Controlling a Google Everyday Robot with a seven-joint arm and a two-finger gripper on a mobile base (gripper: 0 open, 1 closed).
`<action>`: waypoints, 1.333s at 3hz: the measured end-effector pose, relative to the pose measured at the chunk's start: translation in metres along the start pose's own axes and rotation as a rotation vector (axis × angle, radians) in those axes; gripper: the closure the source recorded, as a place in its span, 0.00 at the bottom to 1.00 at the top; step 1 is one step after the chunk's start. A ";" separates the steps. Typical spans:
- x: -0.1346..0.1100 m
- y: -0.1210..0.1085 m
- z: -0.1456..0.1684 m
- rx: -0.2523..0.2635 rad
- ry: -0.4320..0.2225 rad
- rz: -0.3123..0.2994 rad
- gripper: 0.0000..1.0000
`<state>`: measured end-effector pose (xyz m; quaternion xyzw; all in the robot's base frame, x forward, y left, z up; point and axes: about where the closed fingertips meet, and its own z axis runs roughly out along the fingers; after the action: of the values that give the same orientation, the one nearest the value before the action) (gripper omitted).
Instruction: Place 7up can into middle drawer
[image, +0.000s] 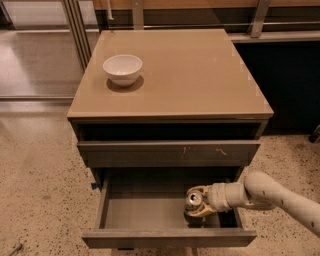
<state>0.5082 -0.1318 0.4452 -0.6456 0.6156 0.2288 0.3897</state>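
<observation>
The middle drawer is pulled open at the bottom of the view, its grey floor bare on the left. The 7up can stands upright inside it towards the right, silver top with pull tab facing up. My gripper reaches in from the right on a cream arm and its fingers sit around the can, low in the drawer near the floor. The can's body is mostly hidden by the fingers.
A white bowl sits on the tan cabinet top at the back left. A shut drawer front with pale scratch marks lies just above the open drawer. Speckled floor surrounds the cabinet; a dark counter stands at right.
</observation>
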 end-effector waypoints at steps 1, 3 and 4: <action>0.017 -0.009 0.016 -0.010 -0.010 0.014 1.00; 0.030 -0.017 0.029 -0.018 -0.015 0.035 0.82; 0.030 -0.017 0.029 -0.018 -0.015 0.035 0.59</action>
<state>0.5340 -0.1284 0.4088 -0.6364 0.6220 0.2459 0.3842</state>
